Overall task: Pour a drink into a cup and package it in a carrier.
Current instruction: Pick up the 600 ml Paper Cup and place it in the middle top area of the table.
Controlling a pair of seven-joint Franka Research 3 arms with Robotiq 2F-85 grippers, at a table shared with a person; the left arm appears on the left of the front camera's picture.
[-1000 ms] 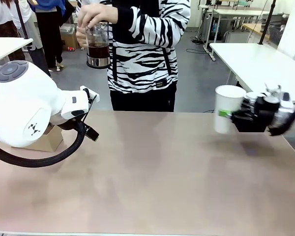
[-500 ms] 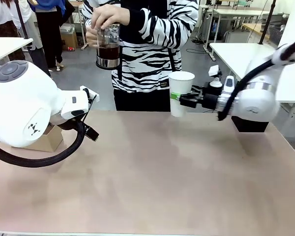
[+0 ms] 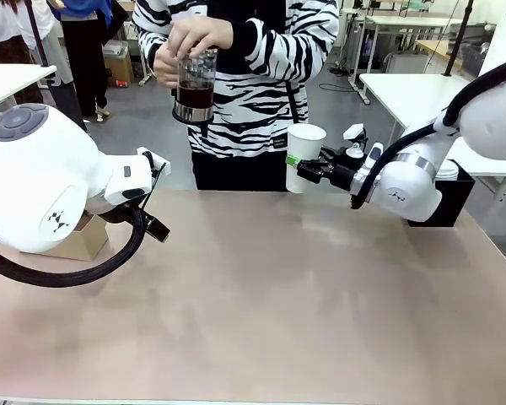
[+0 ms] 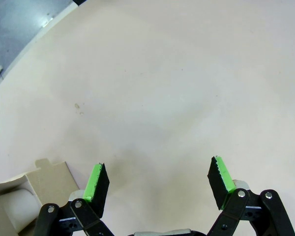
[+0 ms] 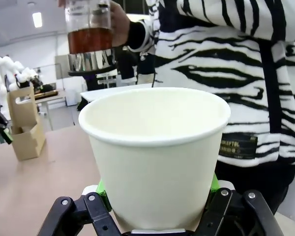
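My right gripper (image 3: 310, 169) is shut on the white paper cup (image 3: 304, 157). It holds the cup upright and open-topped above the table's far edge, in front of the person. In the right wrist view the cup (image 5: 155, 147) sits between the green pads (image 5: 214, 183). The person holds a glass pitcher (image 3: 194, 89) with both hands, up and to the left of the cup. The amber-brown drink (image 5: 87, 39) fills its lower part. My left gripper (image 4: 158, 179) hangs open over bare table. The tan carrier (image 4: 19, 196) is beside it, also at the table's left (image 3: 78, 240).
A black box (image 3: 445, 198) with white lids stands at the far right, behind my right arm. My left arm's big white joint (image 3: 42, 181) takes up the left side. Other white tables (image 3: 430, 97) and people stand beyond.
My right arm has swung the cup from the table's right side leftward and farther toward the person. The person has brought the pitcher to the right, nearer the cup. My left arm has stayed put.
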